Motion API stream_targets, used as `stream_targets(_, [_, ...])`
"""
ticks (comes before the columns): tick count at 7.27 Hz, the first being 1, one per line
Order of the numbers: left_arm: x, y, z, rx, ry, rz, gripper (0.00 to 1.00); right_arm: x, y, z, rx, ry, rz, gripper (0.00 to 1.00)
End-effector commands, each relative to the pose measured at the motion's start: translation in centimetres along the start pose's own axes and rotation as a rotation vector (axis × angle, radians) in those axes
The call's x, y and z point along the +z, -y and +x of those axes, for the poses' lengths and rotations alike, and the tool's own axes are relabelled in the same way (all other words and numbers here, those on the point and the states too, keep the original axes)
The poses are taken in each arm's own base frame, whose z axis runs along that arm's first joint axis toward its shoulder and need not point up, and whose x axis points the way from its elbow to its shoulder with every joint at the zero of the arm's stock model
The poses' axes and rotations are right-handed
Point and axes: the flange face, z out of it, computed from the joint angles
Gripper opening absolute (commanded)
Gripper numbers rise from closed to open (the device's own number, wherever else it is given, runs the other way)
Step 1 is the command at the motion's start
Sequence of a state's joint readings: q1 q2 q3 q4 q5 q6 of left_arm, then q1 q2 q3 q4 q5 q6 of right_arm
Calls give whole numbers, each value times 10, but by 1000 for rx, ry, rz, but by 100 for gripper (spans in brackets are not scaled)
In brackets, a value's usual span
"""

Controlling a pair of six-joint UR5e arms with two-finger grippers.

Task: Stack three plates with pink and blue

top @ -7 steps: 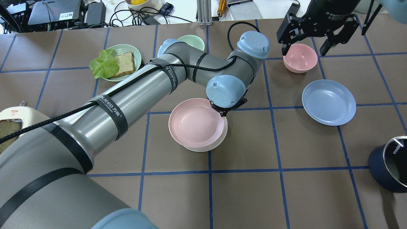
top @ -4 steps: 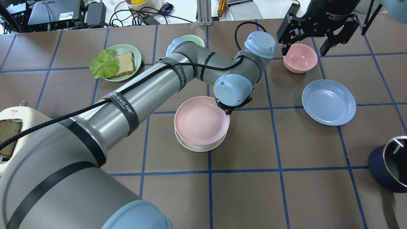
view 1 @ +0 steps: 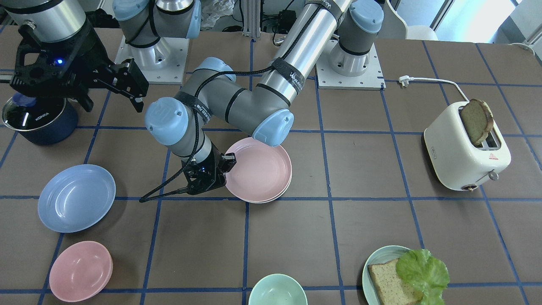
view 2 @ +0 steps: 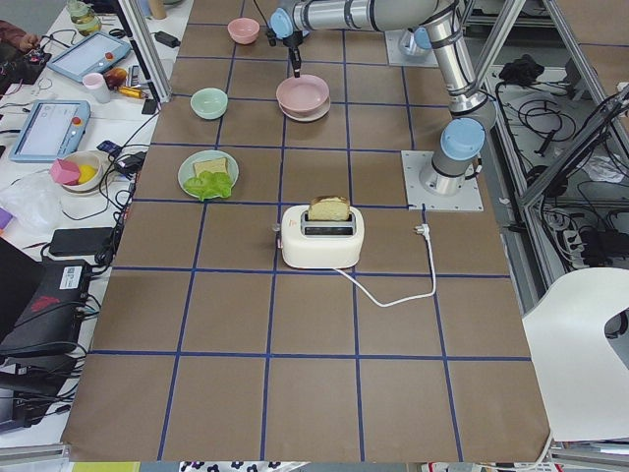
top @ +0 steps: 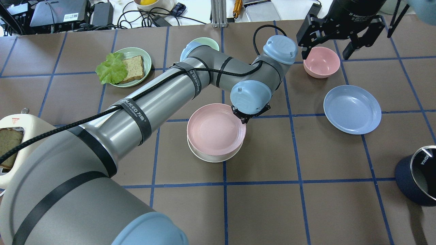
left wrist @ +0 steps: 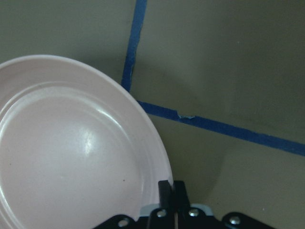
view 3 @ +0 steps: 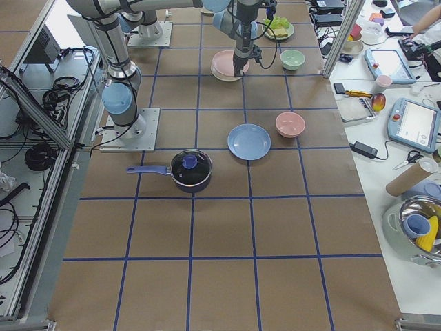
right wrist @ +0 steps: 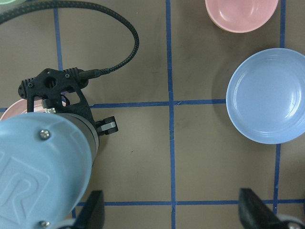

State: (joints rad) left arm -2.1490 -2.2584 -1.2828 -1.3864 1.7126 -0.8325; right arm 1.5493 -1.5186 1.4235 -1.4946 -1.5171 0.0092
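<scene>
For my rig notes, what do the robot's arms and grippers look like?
The left arm and right arm are silver-grey tubes with pale blue joint caps. A braided black cable runs under lettered black straps on the left. The left gripper and right gripper are black.

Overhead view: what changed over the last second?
The left gripper, shut on the rim of the pink plate, carried it toward the robot's right, from overhanging the left side of the cream plate to nearly centred over it. Most of that came early; little has moved since. It has not let go. The blue plate, pink bowl and open right gripper stayed put.
</scene>
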Motion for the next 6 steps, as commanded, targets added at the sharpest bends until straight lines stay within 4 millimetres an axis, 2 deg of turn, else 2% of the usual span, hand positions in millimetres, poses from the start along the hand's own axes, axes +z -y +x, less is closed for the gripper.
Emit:
stream_targets(1, [3, -1, 0, 3, 9, -7, 4, 0, 0, 0, 0, 0, -1, 100])
stream_targets(4, [5, -1, 0, -3, 13, -10, 5, 5, 4, 2, -13, -3, -9, 100])
stream_targets(6, [8, -2, 0, -5, 17, -14, 6, 8, 8, 11, -28, -17, -15, 100])
